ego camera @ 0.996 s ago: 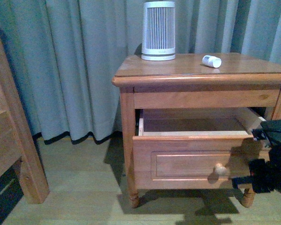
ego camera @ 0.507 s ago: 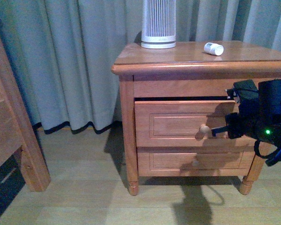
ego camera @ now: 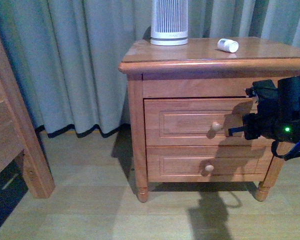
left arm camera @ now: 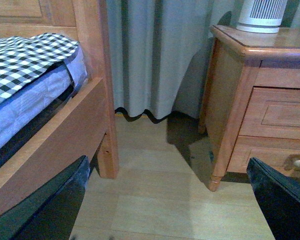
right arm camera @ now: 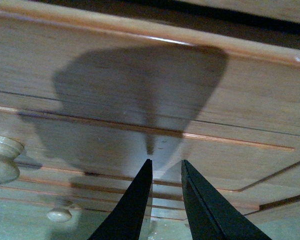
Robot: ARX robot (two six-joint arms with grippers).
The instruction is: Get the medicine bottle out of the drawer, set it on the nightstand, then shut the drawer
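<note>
Two jobs out of three look done already: the medicine bottle [ego camera: 227,45] is seen lying on its side on the nightstand [ego camera: 190,55] top, long axis running roughly left-right, near the ribbed white cylinder [ego camera: 169,22]. The drawer [ego camera: 200,122] front sits flush or very nearly; a thin dark line above it can't be judged. The right gripper [right arm camera: 165,167] is pointed straight at the panel, just right of the knob [ego camera: 216,127], fingers nearly pinched together with nothing between them, tips touching or almost touching the wood. The left gripper [left arm camera: 165,200] is parked well off, spread wide and empty. Wood floor [ego camera: 90,200], curtain [ego camera: 80,60] behind, bed frame [ego camera: 10,140] at left.
</note>
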